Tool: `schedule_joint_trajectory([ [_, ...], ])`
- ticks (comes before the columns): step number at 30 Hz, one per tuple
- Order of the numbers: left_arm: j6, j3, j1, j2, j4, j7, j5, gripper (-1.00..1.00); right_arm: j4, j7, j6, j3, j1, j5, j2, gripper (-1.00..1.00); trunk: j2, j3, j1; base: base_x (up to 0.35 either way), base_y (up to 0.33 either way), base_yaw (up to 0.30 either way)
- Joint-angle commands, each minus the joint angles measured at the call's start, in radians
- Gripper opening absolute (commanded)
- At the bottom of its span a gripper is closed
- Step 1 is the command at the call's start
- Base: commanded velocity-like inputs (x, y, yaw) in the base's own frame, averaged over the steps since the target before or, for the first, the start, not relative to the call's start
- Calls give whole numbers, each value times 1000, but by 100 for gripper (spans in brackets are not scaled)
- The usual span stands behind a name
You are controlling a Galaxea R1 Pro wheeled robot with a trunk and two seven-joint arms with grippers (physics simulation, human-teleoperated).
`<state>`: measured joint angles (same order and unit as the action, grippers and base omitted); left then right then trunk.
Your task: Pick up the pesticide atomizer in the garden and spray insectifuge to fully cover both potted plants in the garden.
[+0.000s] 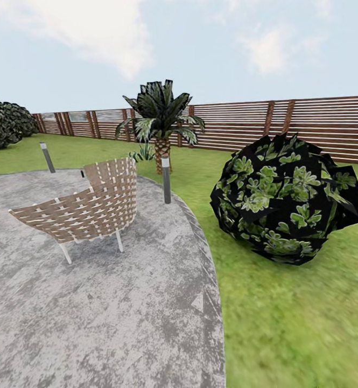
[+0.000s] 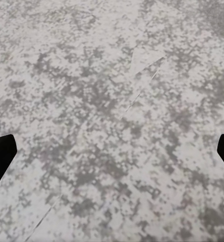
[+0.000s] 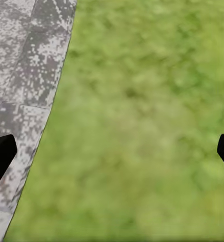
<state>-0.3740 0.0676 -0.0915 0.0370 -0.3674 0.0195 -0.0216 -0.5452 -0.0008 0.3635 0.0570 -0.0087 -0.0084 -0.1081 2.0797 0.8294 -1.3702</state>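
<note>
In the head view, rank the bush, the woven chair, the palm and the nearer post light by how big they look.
1. Bush
2. Chair, nearly as large; it sits nearer the camera, so true size is unsure
3. Palm, farther off
4. Post light

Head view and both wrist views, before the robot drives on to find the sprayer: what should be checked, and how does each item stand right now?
1. Pesticide atomizer located: not ok, not found here.
2. Potted plants located: not ok; palm and dark bush are not them.
3. Left gripper empty, open: ok, fingertips wide apart over the patio.
4. Right gripper empty, open: ok, above the lawn at the patio edge.
5. Path obstacles: woven chair and bollard light ahead; steer around them.
</note>
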Motion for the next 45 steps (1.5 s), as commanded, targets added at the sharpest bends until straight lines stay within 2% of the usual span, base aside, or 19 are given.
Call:
schedule_joint_trajectory([
  [1, -3, 1, -1, 0, 1, 2, -3, 100, 1, -1, 3, 0, 0, -1, 0, 100, 0, 1, 0, 0, 0, -13],
  [18, -3, 2, -1, 7, 1, 2, -3, 100, 2, -2, 3, 1, 0, 1, 1, 100, 0, 1, 0, 215, -187, -244],
  [45, -3, 1, -1, 14, 1, 2, -3, 100, 2, -2, 3, 1, 0, 1, 1, 100, 0, 1, 0, 275, -217, -267],
])
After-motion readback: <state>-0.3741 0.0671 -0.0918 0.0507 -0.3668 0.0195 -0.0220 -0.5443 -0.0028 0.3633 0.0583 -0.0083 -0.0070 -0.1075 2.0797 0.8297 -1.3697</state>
